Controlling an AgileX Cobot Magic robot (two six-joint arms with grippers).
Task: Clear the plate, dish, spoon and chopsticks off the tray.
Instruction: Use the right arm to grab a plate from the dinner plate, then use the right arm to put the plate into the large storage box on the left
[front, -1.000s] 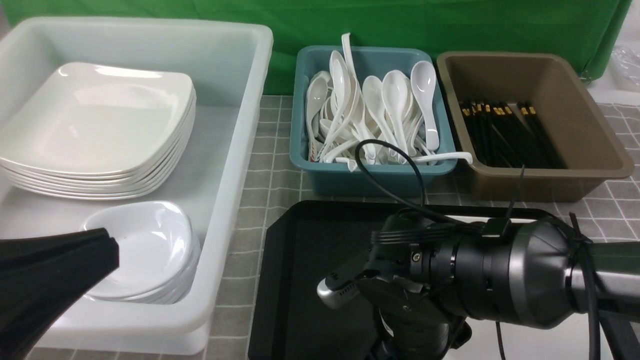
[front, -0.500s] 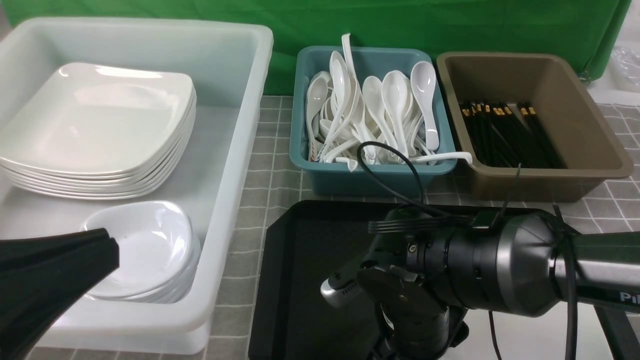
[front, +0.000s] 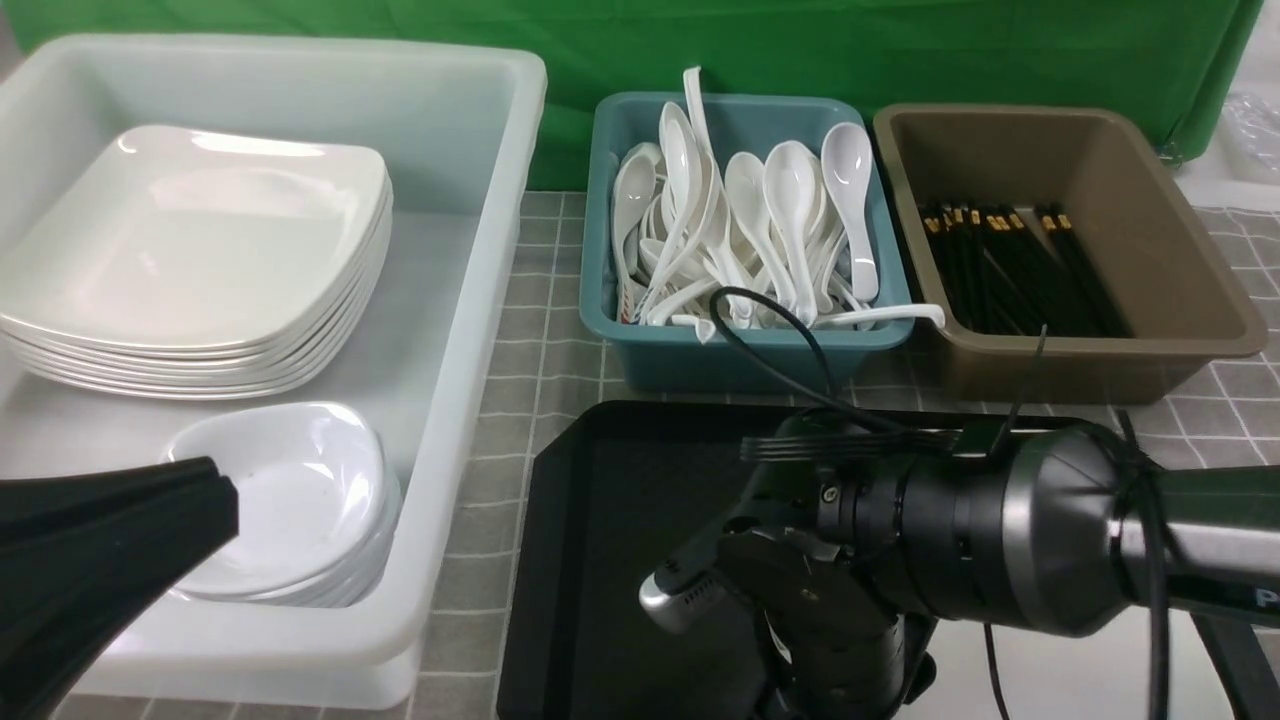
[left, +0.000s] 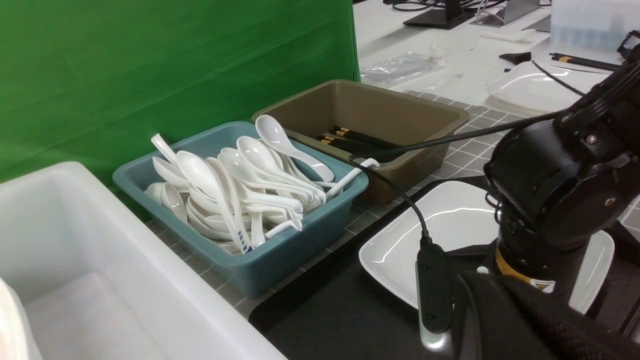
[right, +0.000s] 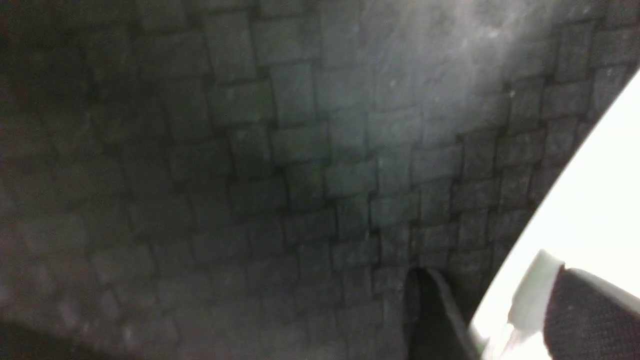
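Observation:
The black tray (front: 620, 520) lies front and centre. A large white plate (left: 450, 220) rests on it, beneath my right arm (front: 900, 560), which points straight down and hides part of the plate in the front view. Close up, my right gripper (right: 500, 320) is open and straddles the plate (right: 600, 200) at its rim: one finger stands outside on the tray (right: 250, 175), the other over the plate. My left gripper (front: 215, 500) hovers shut and empty over the white tub's near end. No dish, spoon or chopsticks show on the visible part of the tray.
The white tub (front: 470, 330) on the left holds a stack of big plates (front: 200, 260) and stacked small bowls (front: 290, 500). Behind the tray stand a teal tub (front: 740, 350) heaped with white cutlery and a brown tub (front: 1180, 250) holding black sticks. A green cloth hangs behind.
My right arm has sunk a little over the tray and its cable has shifted. My left gripper has not moved.

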